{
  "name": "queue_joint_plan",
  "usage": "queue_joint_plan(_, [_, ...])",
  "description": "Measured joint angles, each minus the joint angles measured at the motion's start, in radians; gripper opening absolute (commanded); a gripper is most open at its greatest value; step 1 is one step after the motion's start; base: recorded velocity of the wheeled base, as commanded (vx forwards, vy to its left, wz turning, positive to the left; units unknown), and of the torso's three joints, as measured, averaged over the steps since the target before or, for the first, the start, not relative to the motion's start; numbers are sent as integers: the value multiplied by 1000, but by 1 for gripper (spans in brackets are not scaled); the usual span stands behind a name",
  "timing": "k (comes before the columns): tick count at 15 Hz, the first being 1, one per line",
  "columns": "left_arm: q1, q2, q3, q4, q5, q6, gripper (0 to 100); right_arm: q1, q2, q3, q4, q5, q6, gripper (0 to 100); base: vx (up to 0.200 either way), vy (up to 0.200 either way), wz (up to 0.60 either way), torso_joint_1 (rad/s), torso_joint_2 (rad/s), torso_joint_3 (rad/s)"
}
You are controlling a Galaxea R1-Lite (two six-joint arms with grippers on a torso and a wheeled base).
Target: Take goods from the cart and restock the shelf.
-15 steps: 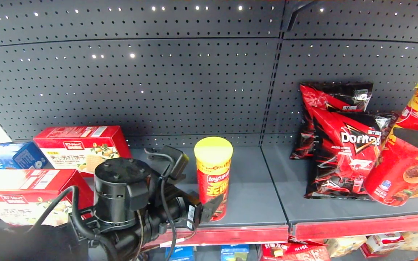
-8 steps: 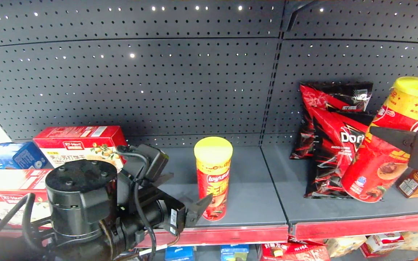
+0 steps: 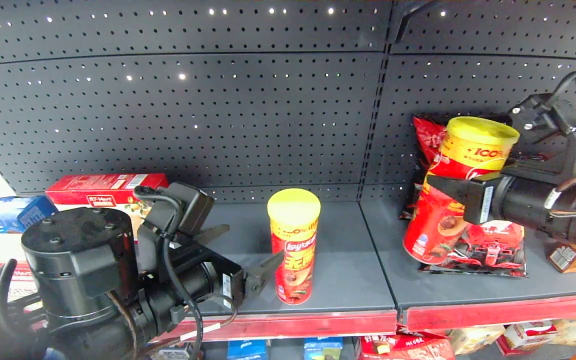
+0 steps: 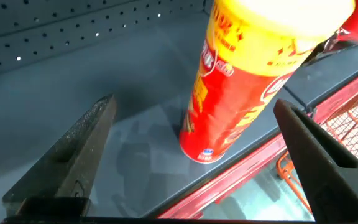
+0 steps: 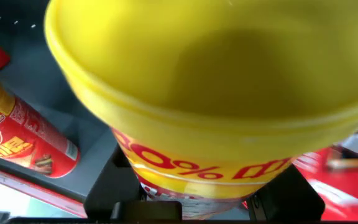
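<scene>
A red chip can with a yellow lid (image 3: 293, 245) stands upright near the front of the grey shelf (image 3: 348, 270). My left gripper (image 3: 253, 242) is open just left of that can, clear of it. In the left wrist view the can (image 4: 241, 93) stands beyond the spread fingers (image 4: 73, 155). My right gripper (image 3: 443, 192) is shut on a second chip can (image 3: 460, 165), which hangs tilted above the shelf in front of the red chip bags (image 3: 488, 240). The held can's yellow lid (image 5: 216, 93) looms in the right wrist view, with the standing can (image 5: 23, 137) off to one side.
Red cracker boxes (image 3: 103, 187) and a blue box (image 3: 18, 210) sit at the shelf's left. A brown box (image 3: 568, 255) lies at the far right. The shelf has a red front lip (image 3: 318, 322) and a pegboard back (image 3: 218, 125). More goods (image 3: 403, 347) sit below.
My right arm has carried the held can leftward and down, in front of the chip bags. My left arm has drawn back to the left, away from the standing can.
</scene>
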Motion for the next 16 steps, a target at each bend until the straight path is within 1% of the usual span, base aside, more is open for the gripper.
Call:
queue_joint_plan(2, [24, -2, -10, -1, -2, 1, 100, 4, 78, -32, -46, 40, -3, 0, 0, 0, 0, 0, 0, 0])
queue_joint_plan(5, [51, -3, -25, -1, -3, 2, 100, 9, 189, -117, -64, 93, -4, 0, 0, 0, 0, 0, 0, 0])
queue_joint_plan(8, [59, -6, -29, -2, -2, 7, 100, 9, 289, -204, -82, 137, -4, 0, 0, 0, 0, 0, 0, 0])
queue_joint_plan(11, [68, -7, -39, -3, -1, 13, 100, -7, 406, -289, -169, 186, -9, 0, 0, 0, 0, 0, 0, 0])
queue_joint_plan(12, [70, -7, -42, -3, -2, 14, 100, -19, 443, -315, -189, 204, -23, 0, 0, 0, 0, 0, 0, 0])
queue_joint_plan(14, [75, -7, -46, -3, -2, 16, 100, -43, 508, -352, -201, 268, -93, 0, 0, 0, 0, 0, 0, 0])
queue_joint_plan(16, [75, -7, -50, -3, -2, 31, 100, -57, 563, -387, -205, 324, -136, 0, 0, 0, 0, 0, 0, 0])
